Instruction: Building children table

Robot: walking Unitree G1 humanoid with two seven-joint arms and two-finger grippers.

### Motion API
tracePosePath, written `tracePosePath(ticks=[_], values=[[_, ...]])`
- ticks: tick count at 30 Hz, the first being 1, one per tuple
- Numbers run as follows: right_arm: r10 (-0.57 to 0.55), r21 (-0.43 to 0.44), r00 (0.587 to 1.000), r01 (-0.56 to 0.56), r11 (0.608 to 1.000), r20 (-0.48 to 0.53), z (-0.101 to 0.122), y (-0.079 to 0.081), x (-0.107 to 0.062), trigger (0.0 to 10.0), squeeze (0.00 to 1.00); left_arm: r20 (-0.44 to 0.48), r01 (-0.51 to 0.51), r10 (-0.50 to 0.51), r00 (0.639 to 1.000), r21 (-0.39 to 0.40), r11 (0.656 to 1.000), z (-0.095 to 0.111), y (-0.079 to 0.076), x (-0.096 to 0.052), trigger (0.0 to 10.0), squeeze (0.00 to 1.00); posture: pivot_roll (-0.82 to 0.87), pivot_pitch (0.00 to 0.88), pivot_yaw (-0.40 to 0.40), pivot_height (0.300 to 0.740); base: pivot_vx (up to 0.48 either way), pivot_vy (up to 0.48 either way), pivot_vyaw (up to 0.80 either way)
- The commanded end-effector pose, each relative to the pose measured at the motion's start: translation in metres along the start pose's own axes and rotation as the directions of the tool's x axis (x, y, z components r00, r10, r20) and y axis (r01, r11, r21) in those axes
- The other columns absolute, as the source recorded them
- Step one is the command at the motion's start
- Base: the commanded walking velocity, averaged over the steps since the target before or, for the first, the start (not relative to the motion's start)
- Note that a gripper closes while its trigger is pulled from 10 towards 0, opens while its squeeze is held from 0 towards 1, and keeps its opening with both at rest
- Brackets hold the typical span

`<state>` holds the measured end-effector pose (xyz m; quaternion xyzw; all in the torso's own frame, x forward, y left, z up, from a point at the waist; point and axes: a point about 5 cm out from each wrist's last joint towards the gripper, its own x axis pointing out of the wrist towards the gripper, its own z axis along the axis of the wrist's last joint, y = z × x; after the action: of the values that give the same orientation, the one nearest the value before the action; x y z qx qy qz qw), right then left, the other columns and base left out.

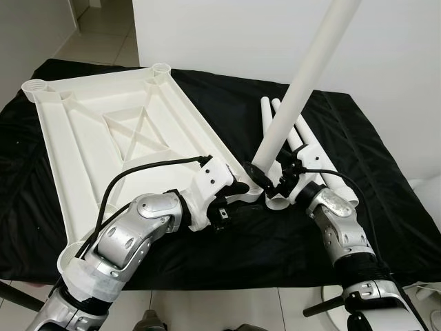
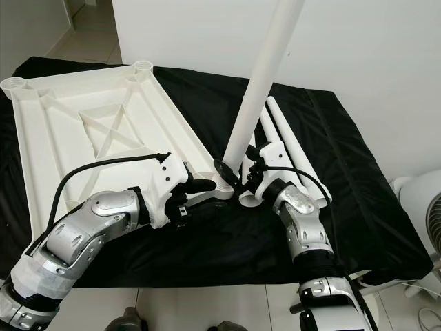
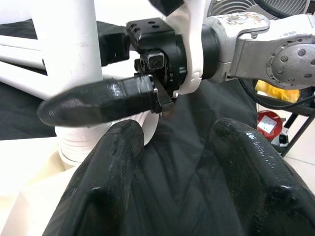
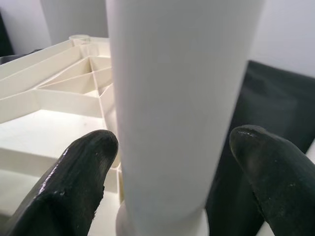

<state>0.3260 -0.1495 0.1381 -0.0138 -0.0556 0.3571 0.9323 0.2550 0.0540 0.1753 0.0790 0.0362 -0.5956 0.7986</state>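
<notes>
A white table top (image 1: pixel 103 138) lies upside down on a black cloth (image 1: pixel 358 145). One long white table leg (image 1: pixel 303 83) rises tilted from the near right corner socket (image 3: pixel 83 147). My right gripper (image 4: pixel 174 142) is shut on this leg just above its base, one finger on each side. One of those black fingers (image 3: pixel 98 103) crosses the leg in the left wrist view. My left gripper (image 1: pixel 241 187) hovers open beside the same corner, close to the leg's foot, with only cloth between its fingers (image 3: pixel 123 162).
Several spare white legs (image 1: pixel 303 138) lie on the cloth behind the right gripper. Corner sockets (image 1: pixel 158 69) stand at the table top's far end. A white wall rises behind, and a fan (image 2: pixel 420 207) stands on the floor at the right.
</notes>
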Motion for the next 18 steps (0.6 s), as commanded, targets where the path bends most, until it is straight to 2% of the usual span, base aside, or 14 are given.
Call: tracePosePath(ticks=[1,2,3,4,6,7,8,13,18], values=[[0.022,0.007,1.0,-0.021,1.0,-0.012,0.001,-0.003,0.002,7.4,0.0,-0.009,0.018,-0.018,1.0,0.005,1.0,0.0,0.0,0.003,10.0,0.0,0.1,0.0,-0.091,0.74,0.0,0.0,0.0],[0.022,0.007,1.0,-0.021,1.0,-0.012,0.001,-0.003,0.002,7.4,0.0,-0.009,0.018,-0.018,1.0,0.005,1.0,0.0,0.0,0.003,10.0,0.0,0.1,0.0,-0.091,0.74,0.0,0.0,0.0],[0.042,0.004,0.999,-0.042,0.999,-0.022,0.001,-0.004,0.006,4.9,0.0,-0.007,0.02,-0.02,1.0,0.006,1.0,0.001,0.0,0.004,10.0,0.0,0.1,0.001,-0.093,0.74,0.0,0.0,0.0],[0.042,0.004,0.999,-0.042,0.999,-0.022,0.001,-0.004,0.006,4.9,0.0,-0.007,0.02,-0.02,1.0,0.006,1.0,0.001,0.0,0.004,10.0,0.0,0.1,0.001,-0.093,0.74,0.0,0.0,0.0],[0.066,0.003,0.997,-0.066,0.998,-0.047,-0.001,-0.005,0.01,2.4,0.0,-0.006,0.023,-0.023,1.0,0.005,1.0,0.001,-0.001,0.005,10.0,0.0,0.11,0.003,-0.096,0.74,0.0,0.0,0.0],[0.066,0.003,0.997,-0.066,0.998,-0.047,-0.001,-0.005,0.01,2.4,0.0,-0.006,0.023,-0.023,1.0,0.005,1.0,0.001,-0.001,0.005,10.0,0.0,0.11,0.003,-0.096,0.74,0.0,0.0,0.0],[0.07,0.006,0.996,-0.07,0.998,-0.058,-0.002,-0.005,0.011,0.0,0.0,-0.008,0.023,-0.023,1.0,0.004,1.0,0.001,-0.002,0.005,10.0,0.0,0.11,0.004,-0.099,0.74,0.0,0.0,0.0],[0.076,0.03,0.994,-0.074,0.997,-0.075,-0.006,-0.006,0.01,0.0,0.0,-0.027,0.015,-0.015,1.0,0.006,1.0,-0.004,-0.002,0.004,10.0,0.0,0.11,0.005,-0.101,0.74,0.0,0.0,0.0],[0.042,0.084,0.995,-0.035,0.996,-0.085,-0.014,-0.005,0.004,0.0,0.0,-0.076,-0.043,0.047,0.996,0.056,0.998,-0.013,0.004,0.003,10.0,0.0,0.1,0.008,-0.102,0.74,0.0,0.0,0.0]])
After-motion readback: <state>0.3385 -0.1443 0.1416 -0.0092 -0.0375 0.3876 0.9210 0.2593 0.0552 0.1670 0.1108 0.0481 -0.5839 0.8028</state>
